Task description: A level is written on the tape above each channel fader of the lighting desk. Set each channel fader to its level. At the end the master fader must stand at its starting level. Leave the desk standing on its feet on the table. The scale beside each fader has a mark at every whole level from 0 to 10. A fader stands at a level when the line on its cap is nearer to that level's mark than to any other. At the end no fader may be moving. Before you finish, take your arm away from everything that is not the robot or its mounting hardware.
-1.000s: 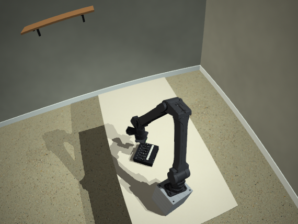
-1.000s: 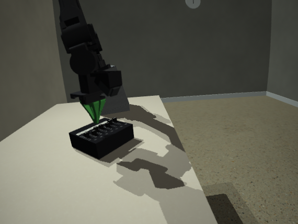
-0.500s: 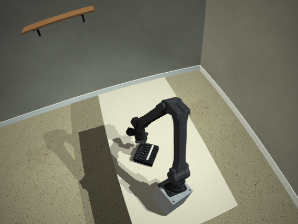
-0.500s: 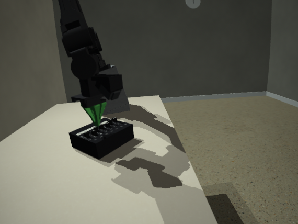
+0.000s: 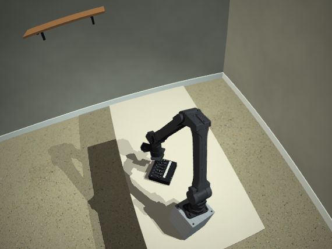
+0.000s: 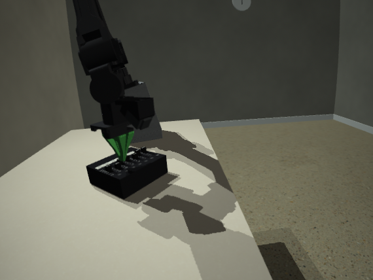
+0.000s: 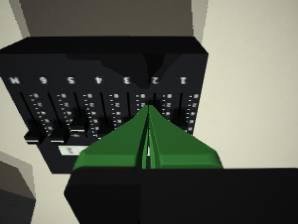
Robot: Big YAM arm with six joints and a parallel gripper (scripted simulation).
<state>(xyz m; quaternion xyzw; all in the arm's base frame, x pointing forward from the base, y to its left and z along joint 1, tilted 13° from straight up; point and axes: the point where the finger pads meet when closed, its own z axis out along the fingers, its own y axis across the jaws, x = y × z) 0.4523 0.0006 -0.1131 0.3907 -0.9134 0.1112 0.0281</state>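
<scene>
We see the lighting desk (image 5: 163, 172), a low black box, standing flat on the pale table (image 5: 221, 163), its long axis running across the row of faders, skewed to the table edges. In the wrist view its labels read M, 6 down to 1, upside down. Our gripper (image 7: 149, 106) has its green fingers (image 6: 122, 144) pressed together, holding nothing, tips down at the channel 2 track.

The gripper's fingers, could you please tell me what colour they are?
The fingers are bright green, clearest in the wrist view.
</scene>
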